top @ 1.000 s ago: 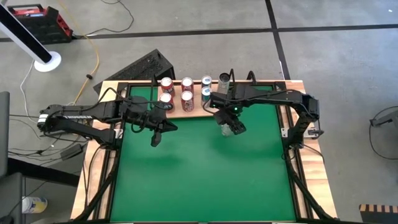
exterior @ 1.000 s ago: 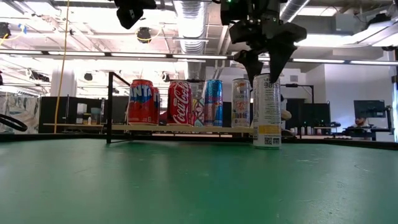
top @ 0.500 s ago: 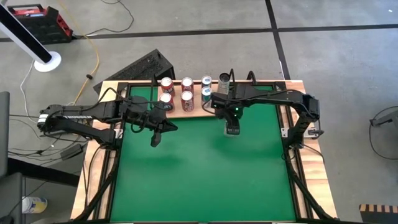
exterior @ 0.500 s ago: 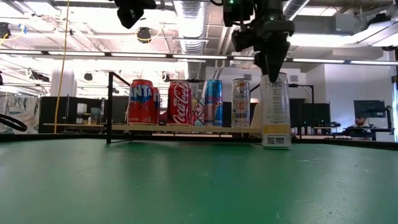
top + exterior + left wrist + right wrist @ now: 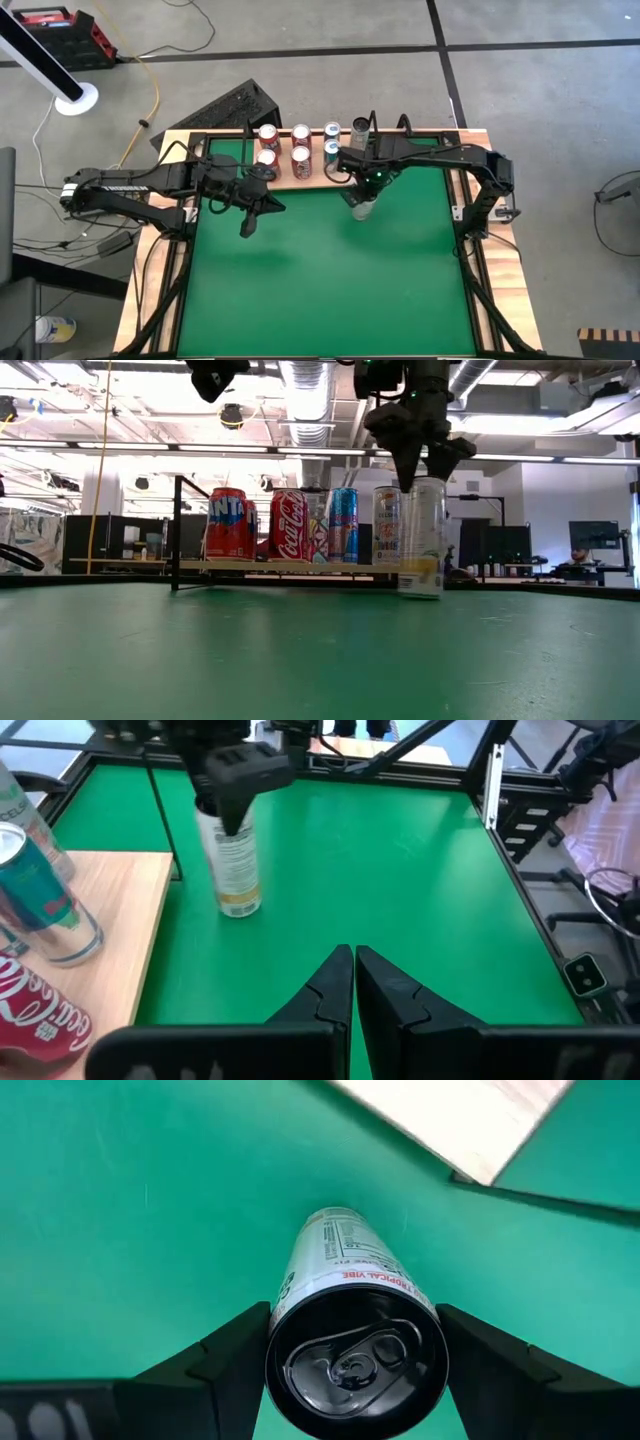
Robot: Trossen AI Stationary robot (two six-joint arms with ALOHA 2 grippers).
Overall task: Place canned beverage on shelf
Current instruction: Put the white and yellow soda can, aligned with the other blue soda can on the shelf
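**Can gripped near the shelf**

Can [image 5: 363,207], high view: upright on green tabletop [image 5: 320,290], grasped by right tool [image 5: 364,203], broad open green in front. Low view: it stands just before the shelf [image 5: 290,566]. Left wrist view: left tool [image 5: 352,982] clenched, empty.

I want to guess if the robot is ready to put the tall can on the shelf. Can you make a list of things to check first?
1. Right end effector closed around the tall can: ok, a finger sits on each side of its top.
2. Can lifted off the green table: not ok or barely; its bottom looks level with the table.
3. Can straight up: not ok, it leans a little in the low view.
4. Room on the shelf: ok, bare wood shows at the end beside the other cans.
5. Left end effector out of the way: ok, shut, off to the side.
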